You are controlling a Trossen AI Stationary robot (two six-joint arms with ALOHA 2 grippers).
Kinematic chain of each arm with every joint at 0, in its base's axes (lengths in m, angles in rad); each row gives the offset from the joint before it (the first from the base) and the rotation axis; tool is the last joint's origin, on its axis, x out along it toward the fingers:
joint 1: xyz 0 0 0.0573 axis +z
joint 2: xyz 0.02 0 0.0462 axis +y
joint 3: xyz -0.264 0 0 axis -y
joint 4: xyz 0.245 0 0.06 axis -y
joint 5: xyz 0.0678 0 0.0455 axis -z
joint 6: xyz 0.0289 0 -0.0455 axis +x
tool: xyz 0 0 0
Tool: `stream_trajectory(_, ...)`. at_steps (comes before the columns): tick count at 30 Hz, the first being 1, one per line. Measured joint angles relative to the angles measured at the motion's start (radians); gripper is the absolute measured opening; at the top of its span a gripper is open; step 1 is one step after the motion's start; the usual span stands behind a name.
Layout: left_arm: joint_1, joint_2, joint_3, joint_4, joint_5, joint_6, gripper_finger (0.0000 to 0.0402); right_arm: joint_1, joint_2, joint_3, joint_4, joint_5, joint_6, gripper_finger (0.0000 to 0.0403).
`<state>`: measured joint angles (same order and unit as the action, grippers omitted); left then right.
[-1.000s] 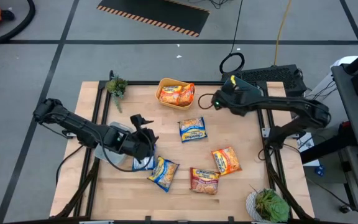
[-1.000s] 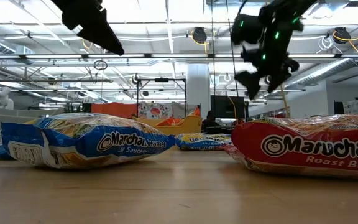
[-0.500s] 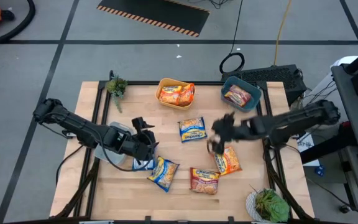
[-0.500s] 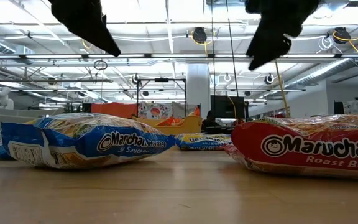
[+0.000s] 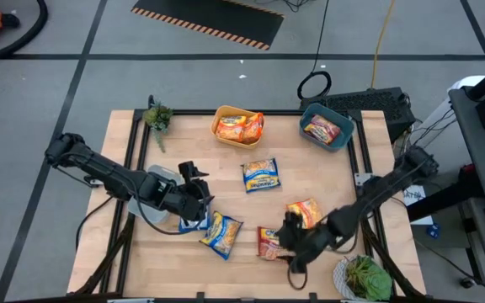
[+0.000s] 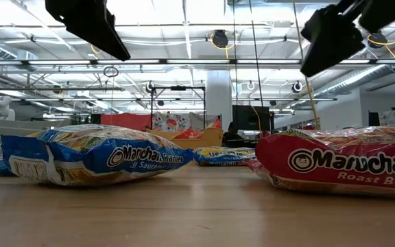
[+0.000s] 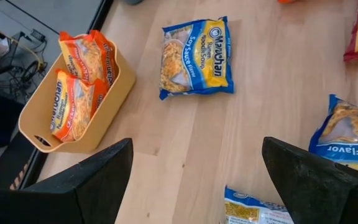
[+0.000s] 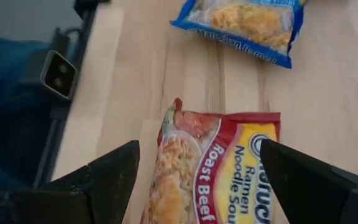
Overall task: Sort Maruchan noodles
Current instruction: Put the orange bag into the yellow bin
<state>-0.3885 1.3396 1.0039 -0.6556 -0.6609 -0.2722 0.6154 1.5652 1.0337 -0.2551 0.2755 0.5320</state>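
Right gripper [image 5: 297, 244] swung from the teal bin [image 5: 327, 129] down to the table's near edge, fingers wide open and empty, straight over the red Roast Beef packet [image 8: 219, 171]; packet's long axis runs between them; left gripper [image 5: 194, 187] farther, open

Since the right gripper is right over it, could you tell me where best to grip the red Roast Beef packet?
The red Roast Beef packet lies flat, clear of its neighbours. The open right gripper should probably descend from straight above, pinching across the puffy middle rather than the thin crimped ends.
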Motion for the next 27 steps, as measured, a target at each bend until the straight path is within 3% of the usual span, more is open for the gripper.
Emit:
stream_trajectory(6,0.000,0.000,0.000,0.000,0.007,0.004,0.0360,-0.005,0.116,0.069,-0.012,0.013,0.058,0.0325)
stream_trajectory(14,0.000,0.000,0.000,0.002,0.049,0.055,0.0360,-0.094,0.125,0.071,-0.108,0.068,0.105,0.0325)
stream_trajectory(24,0.001,0.000,0.000,-0.001,0.055,0.054,0.0360,-0.204,0.124,0.070,-0.542,0.092,0.333,0.0325)
stream_trajectory(27,0.001,0.000,0.000,-0.002,0.055,0.040,0.0360,-0.222,0.124,0.070,-0.596,0.116,0.348,0.0324)
